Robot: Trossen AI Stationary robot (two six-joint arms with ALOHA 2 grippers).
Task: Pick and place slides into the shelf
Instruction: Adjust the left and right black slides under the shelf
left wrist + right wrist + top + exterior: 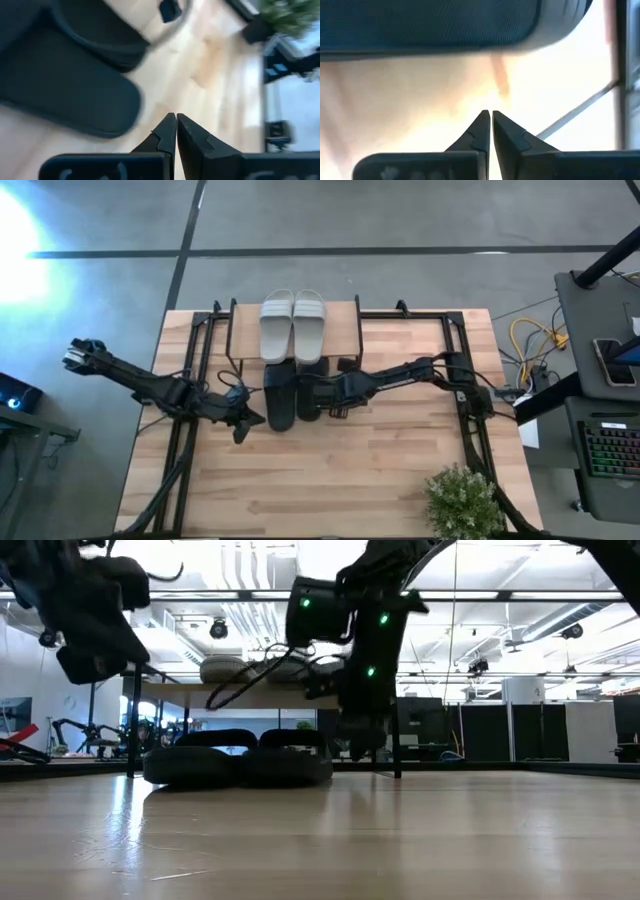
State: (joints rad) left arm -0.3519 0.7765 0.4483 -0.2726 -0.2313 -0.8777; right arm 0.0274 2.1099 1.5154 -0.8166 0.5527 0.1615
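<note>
The grey slides (293, 325) lie on the shelf (345, 330) top, the black slides (281, 398) side by side on the bench (330, 480) at its front, with the closed, empty right pincer (303, 394) beside them and the closed, empty left pincer (243, 423) nearby.
</note>
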